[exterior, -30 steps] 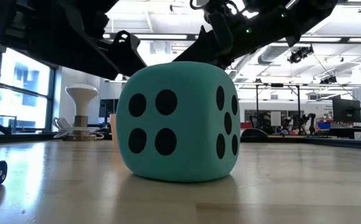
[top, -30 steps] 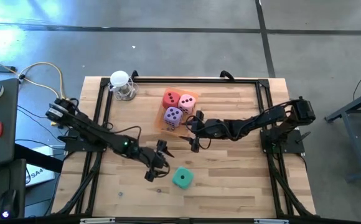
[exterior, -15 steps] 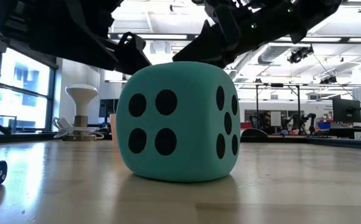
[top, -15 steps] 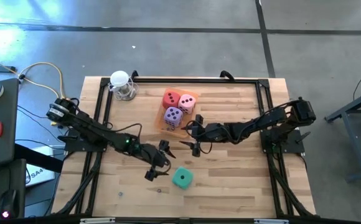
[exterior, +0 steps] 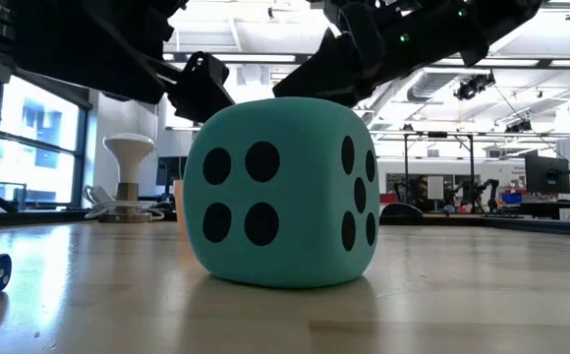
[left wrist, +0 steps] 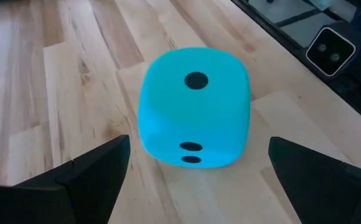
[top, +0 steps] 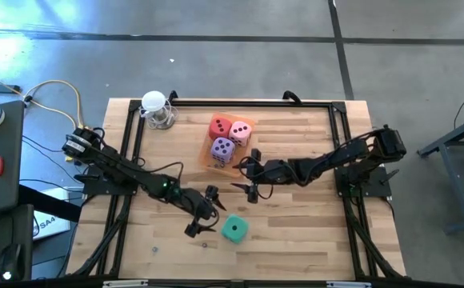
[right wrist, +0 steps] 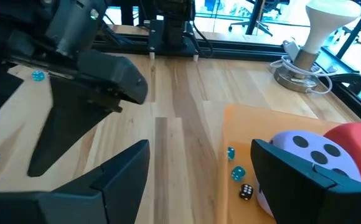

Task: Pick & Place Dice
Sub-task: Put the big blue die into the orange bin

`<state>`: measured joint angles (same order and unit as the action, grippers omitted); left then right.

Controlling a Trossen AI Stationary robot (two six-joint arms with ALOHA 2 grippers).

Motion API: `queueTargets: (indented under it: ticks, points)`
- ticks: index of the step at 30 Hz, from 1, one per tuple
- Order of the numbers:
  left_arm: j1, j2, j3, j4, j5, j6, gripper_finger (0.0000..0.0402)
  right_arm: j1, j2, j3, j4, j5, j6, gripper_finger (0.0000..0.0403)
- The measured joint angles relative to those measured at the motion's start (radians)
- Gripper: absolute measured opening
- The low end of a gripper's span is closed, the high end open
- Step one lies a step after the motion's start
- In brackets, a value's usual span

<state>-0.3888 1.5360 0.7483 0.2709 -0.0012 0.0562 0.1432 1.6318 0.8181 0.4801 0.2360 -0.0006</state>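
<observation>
The left gripper (top: 201, 212), fingers spread wide and empty, sits just beside the soft teal-green cube die (top: 234, 229) on bare wooden table (top: 296, 232); right gripper (top: 246, 172) also open.

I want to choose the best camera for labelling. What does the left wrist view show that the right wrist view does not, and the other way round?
Only the left wrist view shows the teal die, on bare wood, with the open left tool aimed at it and not touching it.

Only the right wrist view shows the orange tray holding the purple die, the red die and some tiny dice, plus the white lamp-like object.

Both show the wooden table and their own open tool.
</observation>
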Motion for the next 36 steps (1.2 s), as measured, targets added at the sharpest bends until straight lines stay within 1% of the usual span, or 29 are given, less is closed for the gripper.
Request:
queueTargets:
  ticks: [4,10,12,16,18,21,23,26,28,30,34,36]
  points:
    - [0.0,0.0,0.0,0.028,0.007,0.019,0.0374,0.017,0.0,0.0,0.0,0.0,0.003,0.0272]
    - [0.033,-0.009,0.0,0.037,0.07,0.02,0.0374,0.034,0.0,0.0,0.0,0.0,0.004,0.0272]
    - [0.035,-0.008,0.0,0.054,0.099,-0.022,0.0374,0.035,0.0,0.0,0.0,0.0,0.003,0.0272]
    - [0.015,-0.008,0.0,0.133,0.136,-0.176,0.0374,0.034,0.0,0.0,-0.001,0.0,0.003,0.0272]
    - [0.007,-0.008,0.0,0.148,0.142,-0.18,0.0374,0.033,0.0,0.0,-0.001,0.0,0.003,0.0272]
    - [0.009,-0.008,0.0,0.14,0.136,-0.139,0.0374,0.032,0.0,0.0,-0.001,0.0,0.002,0.0272]
    - [0.016,-0.008,0.0,0.153,0.11,-0.143,0.0374,0.031,0.0,0.0,-0.005,0.0,0.002,0.0272]
    - [0.02,-0.008,0.0,0.151,0.017,-0.182,0.0374,0.032,0.0,0.0,-0.007,0.0,0.001,0.0272]
    - [0.013,-0.008,0.0,0.152,-0.021,-0.181,0.0374,0.031,0.0,0.0,-0.013,0.0,0.0,0.0272]
    - [0.003,-0.008,0.0,0.149,-0.024,-0.168,0.0374,0.031,0.0,0.0,-0.014,0.0,0.0,0.0272]
    - [-0.006,-0.008,0.0,0.149,0.006,-0.142,0.0374,0.031,0.0,0.0,-0.014,0.0,0.0,0.0272]
    - [-0.005,-0.008,0.0,0.149,-0.01,-0.135,0.0374,0.031,0.0,0.0,-0.014,0.0,0.0,0.0272]
